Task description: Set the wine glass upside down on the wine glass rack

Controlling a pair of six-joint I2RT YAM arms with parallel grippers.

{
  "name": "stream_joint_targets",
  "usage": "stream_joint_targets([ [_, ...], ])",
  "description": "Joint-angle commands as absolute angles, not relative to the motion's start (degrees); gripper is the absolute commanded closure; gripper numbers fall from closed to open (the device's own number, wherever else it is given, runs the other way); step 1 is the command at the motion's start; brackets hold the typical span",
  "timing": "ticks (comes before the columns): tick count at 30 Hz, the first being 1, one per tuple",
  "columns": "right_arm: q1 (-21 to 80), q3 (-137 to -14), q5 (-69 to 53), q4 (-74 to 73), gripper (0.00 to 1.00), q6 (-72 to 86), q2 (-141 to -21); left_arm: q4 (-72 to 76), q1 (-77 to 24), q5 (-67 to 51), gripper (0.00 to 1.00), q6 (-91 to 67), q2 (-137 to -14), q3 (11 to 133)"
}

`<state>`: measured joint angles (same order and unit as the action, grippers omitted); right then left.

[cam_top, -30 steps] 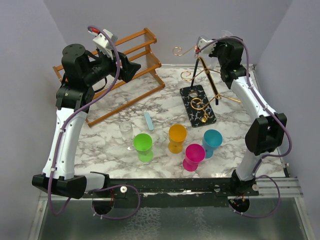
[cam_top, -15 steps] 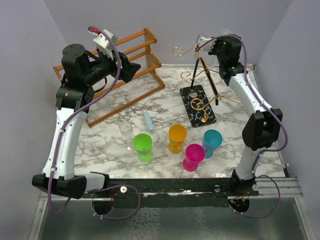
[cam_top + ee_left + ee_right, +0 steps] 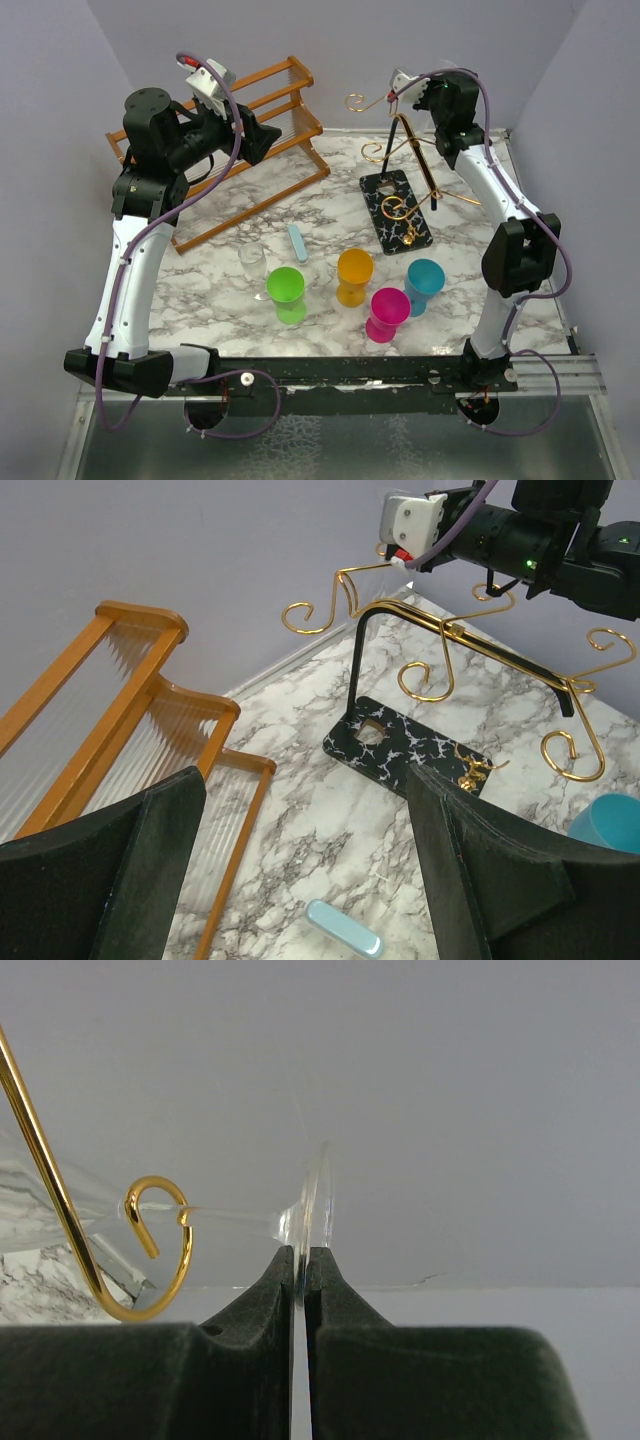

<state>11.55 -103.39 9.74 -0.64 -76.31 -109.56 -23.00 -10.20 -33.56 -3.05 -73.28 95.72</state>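
At the wine glass rack's [image 3: 397,210] upper arms, the right gripper [image 3: 301,1257] pinches the wine glass [image 3: 300,1222] by its foot, with the stem at a gold curl [image 3: 160,1250]. Seating and release seem left to do. The left gripper [image 3: 305,780] gapes empty.

The right arm [image 3: 497,190] is swung a little to the left and toward the back wall, and its dark elbow joint is drawn inward from the table's right edge. The right gripper [image 3: 301,1256] and the wine glass [image 3: 312,1205] are carried along, closer over the wine glass rack [image 3: 398,215].
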Motion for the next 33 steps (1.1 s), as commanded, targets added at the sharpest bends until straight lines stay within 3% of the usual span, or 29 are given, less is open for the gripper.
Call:
stream_joint_targets([
  [1, 11.58, -104.14, 7.59, -1.18, 0.96, -74.82, -109.49, -22.50, -10.02, -33.57, 0.16, -2.76, -72.51, 95.27],
  [23, 14.41, -101.87, 6.80, -2.42, 0.90, -72.33, -108.30, -23.02, -10.02, -33.41, 0.15, -1.82, -71.20, 93.94],
  [33, 14.77, -101.24, 5.92, -3.64, 0.82, -70.49, -107.31, -23.07, -10.02, -33.31, 0.15, -1.56, -70.93, 93.53],
])
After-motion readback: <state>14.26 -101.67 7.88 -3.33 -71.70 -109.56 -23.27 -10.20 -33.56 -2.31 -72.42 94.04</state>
